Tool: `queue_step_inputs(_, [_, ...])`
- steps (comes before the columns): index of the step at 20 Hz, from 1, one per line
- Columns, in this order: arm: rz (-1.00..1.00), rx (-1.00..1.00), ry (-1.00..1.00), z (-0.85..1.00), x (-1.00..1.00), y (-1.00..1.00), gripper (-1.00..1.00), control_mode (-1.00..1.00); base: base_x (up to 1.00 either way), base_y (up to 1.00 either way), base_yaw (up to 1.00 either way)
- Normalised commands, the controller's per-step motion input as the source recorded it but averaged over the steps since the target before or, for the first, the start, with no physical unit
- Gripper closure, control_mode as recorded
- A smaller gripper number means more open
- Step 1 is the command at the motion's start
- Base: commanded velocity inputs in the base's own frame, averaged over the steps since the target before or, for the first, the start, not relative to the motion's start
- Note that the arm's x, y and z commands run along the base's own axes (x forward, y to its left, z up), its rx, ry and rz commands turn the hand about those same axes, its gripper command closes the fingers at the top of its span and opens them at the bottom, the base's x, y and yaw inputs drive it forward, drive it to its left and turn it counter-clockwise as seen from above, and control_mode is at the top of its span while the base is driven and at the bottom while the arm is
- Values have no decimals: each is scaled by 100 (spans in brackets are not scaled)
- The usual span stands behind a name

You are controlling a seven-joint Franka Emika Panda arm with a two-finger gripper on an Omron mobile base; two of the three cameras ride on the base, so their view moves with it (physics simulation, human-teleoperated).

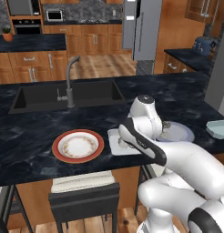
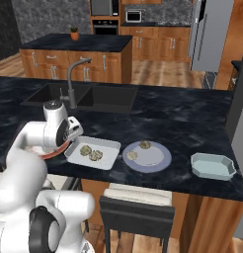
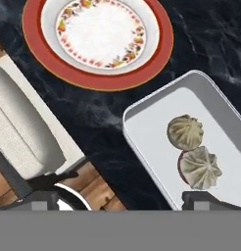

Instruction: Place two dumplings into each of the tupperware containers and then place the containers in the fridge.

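Two dumplings (image 3: 185, 131) (image 3: 201, 167) lie side by side in a white square tray (image 3: 142, 147). My gripper (image 3: 123, 201) hangs open over the tray's near corner, fingers spread wide and holding nothing. Right of the tray (image 2: 109, 144), a round blue-grey plate (image 2: 155, 159) holds two dumplings (image 2: 144, 145) (image 2: 132, 155). A rectangular pale blue container (image 2: 213, 166) stands empty further right, near the counter's front edge. The grey steel fridge (image 2: 212, 34) stands far back on the right, across the kitchen floor.
A red-rimmed plate (image 1: 78, 146) sits left of the tray on the dark marble counter (image 2: 173, 123). Behind them are a sink (image 1: 68, 95) and tall faucet (image 1: 69, 79). Stools (image 2: 136, 210) stand below the counter's front edge.
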Motion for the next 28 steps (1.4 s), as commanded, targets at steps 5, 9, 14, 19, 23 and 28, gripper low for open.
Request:
queue_step_inputs(5, [6,-14,2,-55,26,22,-100,-100,0,0,0])
queue_step_inputs(9, [1,-12,0,-47,39,13,-100,-100,0,0,0])
queue_step_inputs(14, [2,-8,3,-43,48,0,-100,-100,0,0,0])
queue_step_inputs(19, [4,-7,2,-39,31,0,-100,-100,0,0,0])
queue_step_inputs(23, [8,-8,0,-39,3,0,-100,-100,0,0,0])
queue_step_inputs(28, [8,-8,1,-43,9,0,-100,-100,0,0,0])
